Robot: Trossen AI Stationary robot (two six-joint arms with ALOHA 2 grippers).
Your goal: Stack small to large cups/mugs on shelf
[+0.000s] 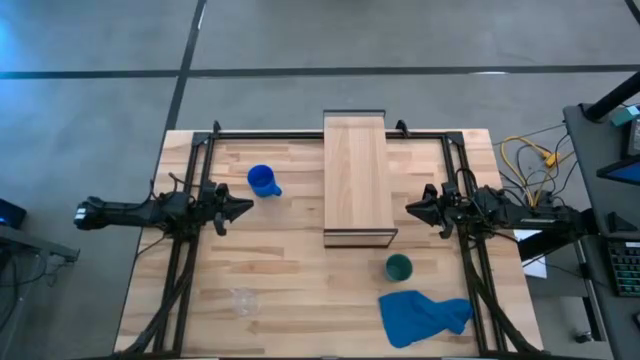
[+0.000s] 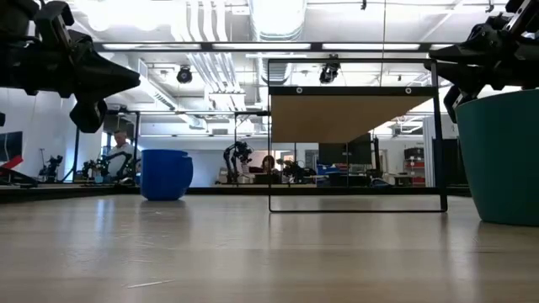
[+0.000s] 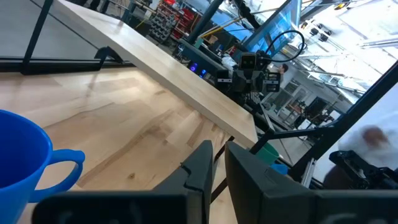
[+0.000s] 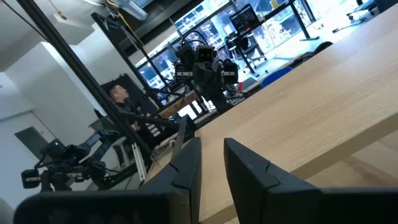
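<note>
The bright blue mug point(image 1: 262, 181) stands upright on its base on the tabletop, left of the shelf point(image 1: 356, 180), a long light-wood board on a dark frame. The dark green cup point(image 1: 398, 267) stands on the table near the shelf's near end. The tiny clear cup point(image 1: 241, 298) sits near the table's near-left part. My left gripper point(image 1: 246, 208) hovers just near-left of the blue mug point(image 3: 18, 155), shut, and holds nothing. My right gripper point(image 1: 408, 209) hovers right of the shelf point(image 4: 323, 106), open and holding nothing.
A crumpled blue cloth point(image 1: 425, 315) lies at the table's near right, beside the green cup. Dark frame rails point(image 1: 300, 134) run along the table's far edge and both sides. Bare wood point(image 1: 300, 260) lies between the grippers, nearer than the shelf.
</note>
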